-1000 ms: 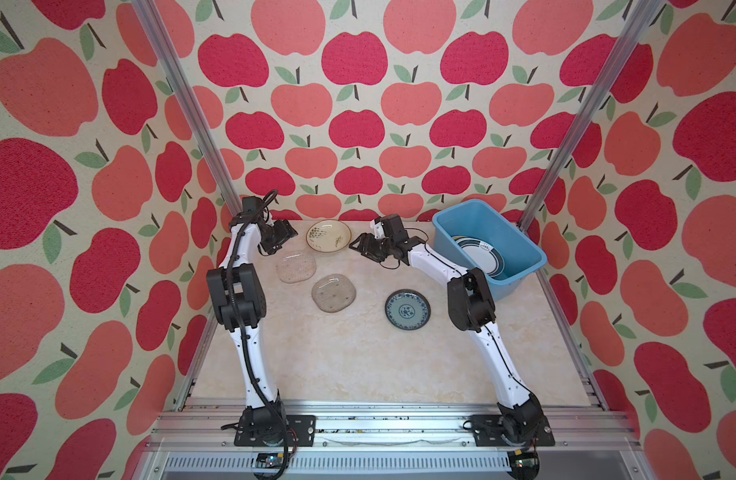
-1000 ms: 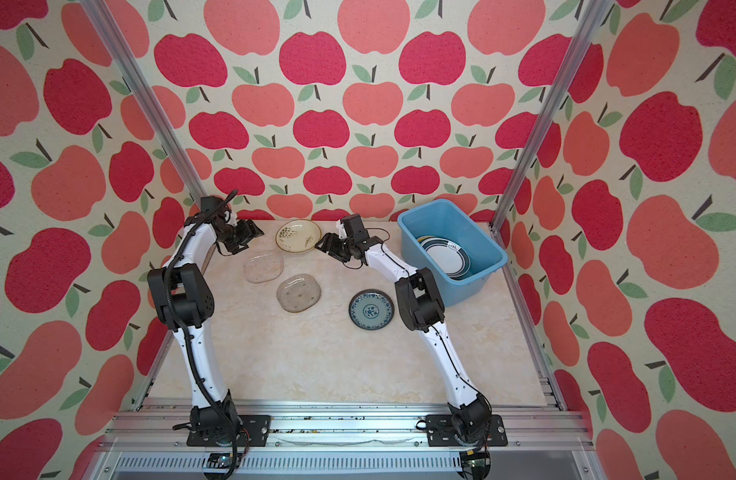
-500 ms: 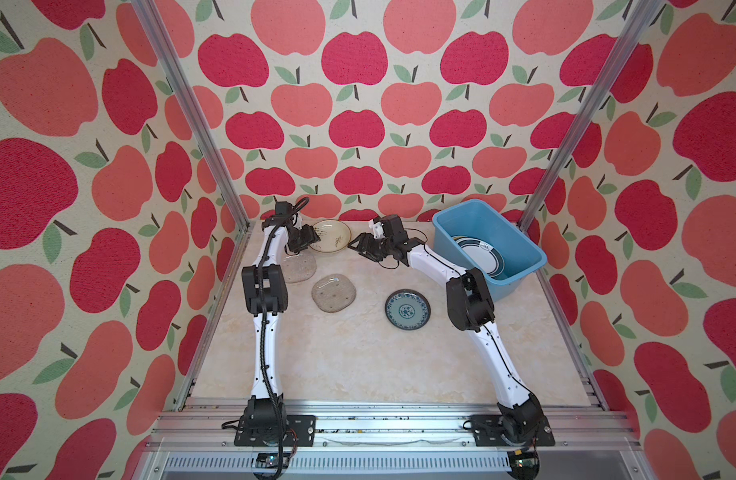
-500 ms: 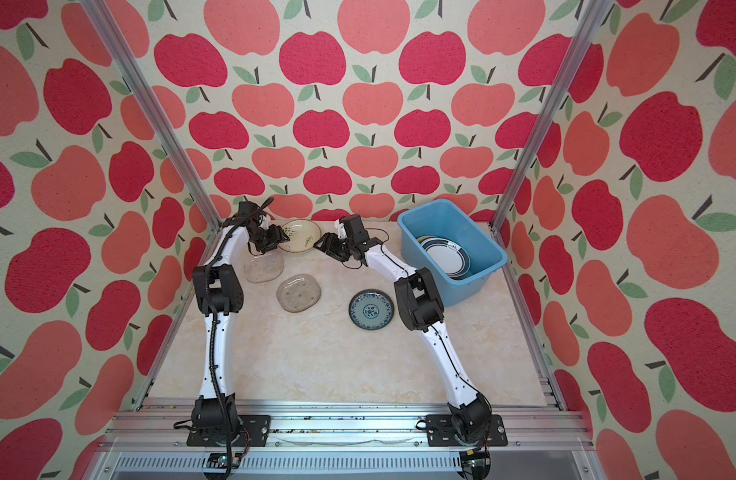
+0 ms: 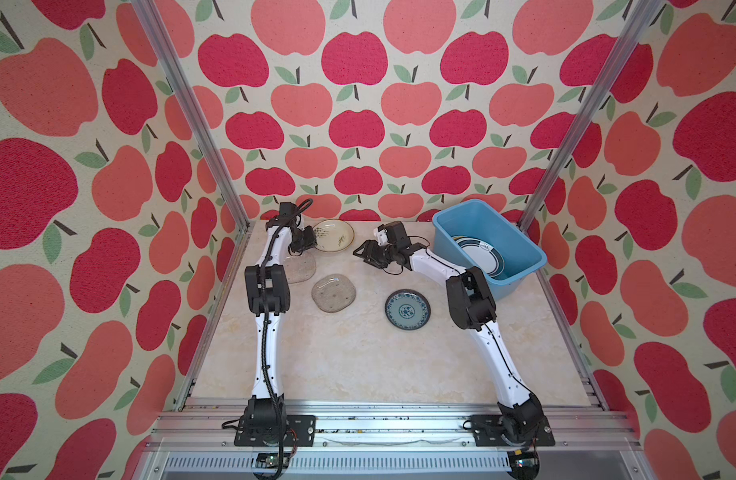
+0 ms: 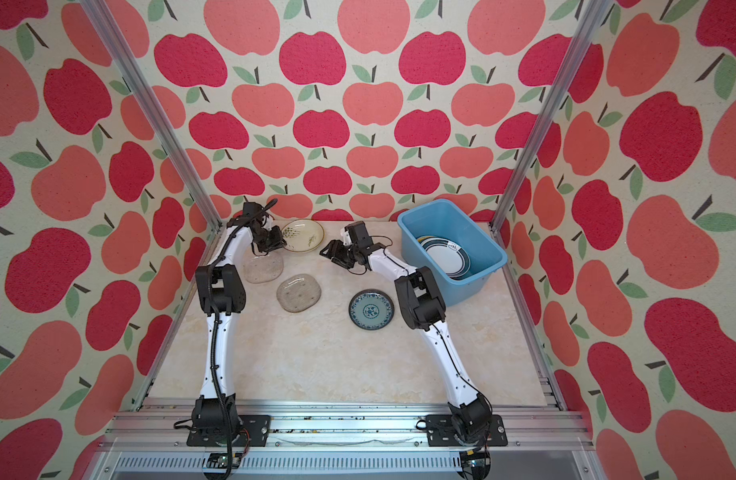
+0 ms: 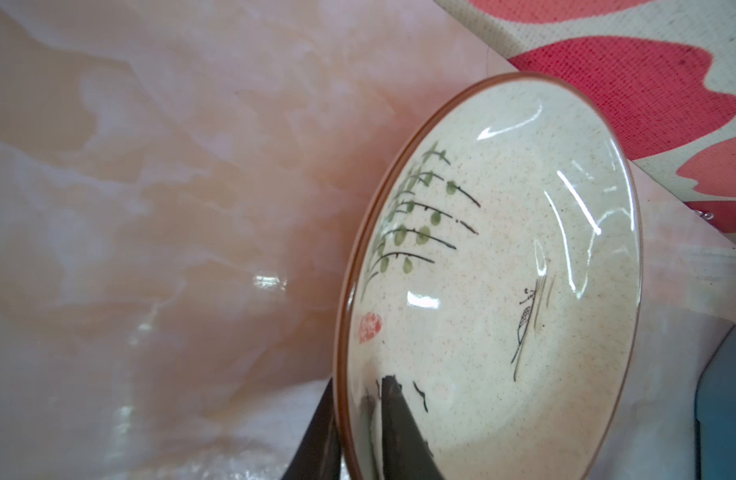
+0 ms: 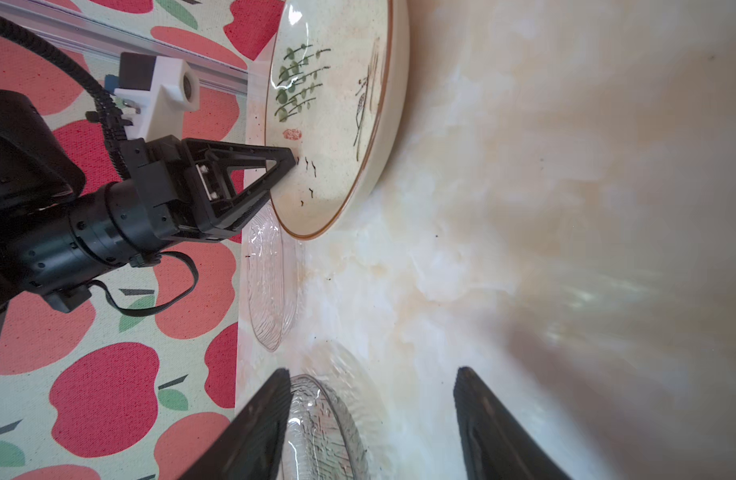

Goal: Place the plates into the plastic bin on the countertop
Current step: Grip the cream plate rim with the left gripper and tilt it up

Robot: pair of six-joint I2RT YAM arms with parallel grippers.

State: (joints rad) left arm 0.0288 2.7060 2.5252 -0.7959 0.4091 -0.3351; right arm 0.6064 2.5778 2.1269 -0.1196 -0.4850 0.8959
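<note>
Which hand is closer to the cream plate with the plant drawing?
Left. The left hand is clamped on the rim of the cream plate; the right hand hangs open beside it, apart, over the countertop.

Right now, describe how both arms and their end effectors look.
The left arm and right arm share white curved links, bulky black joint housings and black base plates. A black corrugated cable runs along the left arm. The left end effector and right end effector have black tapered fingers; the left's are open triangular frames, beside a white camera mount.
</note>
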